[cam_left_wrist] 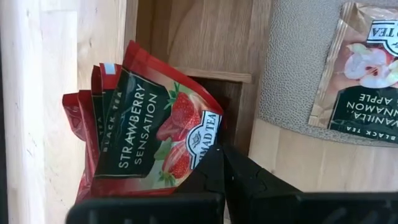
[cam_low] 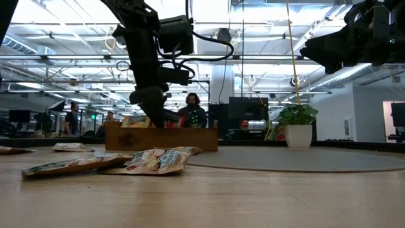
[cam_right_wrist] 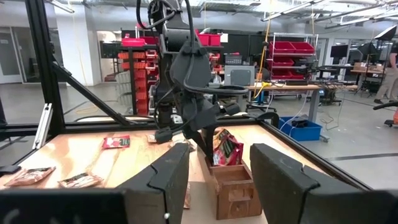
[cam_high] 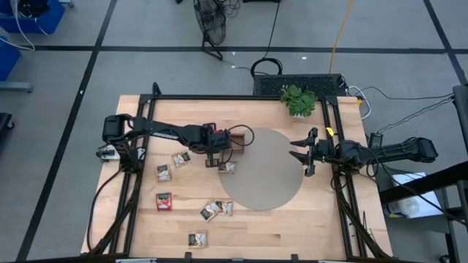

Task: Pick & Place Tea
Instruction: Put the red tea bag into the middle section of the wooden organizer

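At the wooden tray [cam_high: 235, 138], the left hand [cam_left_wrist: 221, 163] (fingers together) pokes among a few stowed sachets [cam_left_wrist: 140, 127], while most loose sachets [cam_high: 216, 210] wait on the counter [cam_high: 292, 226]; the right hand [cam_high: 300, 152] hovers apart.

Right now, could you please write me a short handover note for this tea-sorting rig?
Left gripper: shut, tips down in the brown wooden tray beside the red strawberry sachets standing there; whether it pinches one is unclear.
Right gripper: open, empty, waiting over the grey round mat.
Done: several red sachets in the tray.
Left: loose sachets on the light wooden table, one at the mat's edge.
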Robot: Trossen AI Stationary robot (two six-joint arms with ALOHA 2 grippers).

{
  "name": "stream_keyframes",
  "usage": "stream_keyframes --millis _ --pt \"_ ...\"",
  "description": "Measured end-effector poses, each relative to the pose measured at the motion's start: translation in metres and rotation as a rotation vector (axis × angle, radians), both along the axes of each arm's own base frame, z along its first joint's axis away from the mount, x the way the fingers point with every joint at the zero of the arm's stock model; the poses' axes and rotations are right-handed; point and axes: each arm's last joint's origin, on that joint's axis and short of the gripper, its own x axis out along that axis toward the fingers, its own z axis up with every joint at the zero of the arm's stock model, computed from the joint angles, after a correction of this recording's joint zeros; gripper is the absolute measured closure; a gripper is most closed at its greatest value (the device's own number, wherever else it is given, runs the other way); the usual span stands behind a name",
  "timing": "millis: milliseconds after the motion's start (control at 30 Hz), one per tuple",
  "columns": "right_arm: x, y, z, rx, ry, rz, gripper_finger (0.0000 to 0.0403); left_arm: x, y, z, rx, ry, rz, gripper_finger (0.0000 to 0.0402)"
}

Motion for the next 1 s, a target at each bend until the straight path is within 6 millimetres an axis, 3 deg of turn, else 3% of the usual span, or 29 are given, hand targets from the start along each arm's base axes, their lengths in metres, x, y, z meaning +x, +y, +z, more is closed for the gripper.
stream_keyframes --millis 1000 --pt "0.0 0.0 -0.001 0.0 0.007 0.0 0.0248 -0.005 -0.002 0.019 0.076 -0.026 -0.033 0.04"
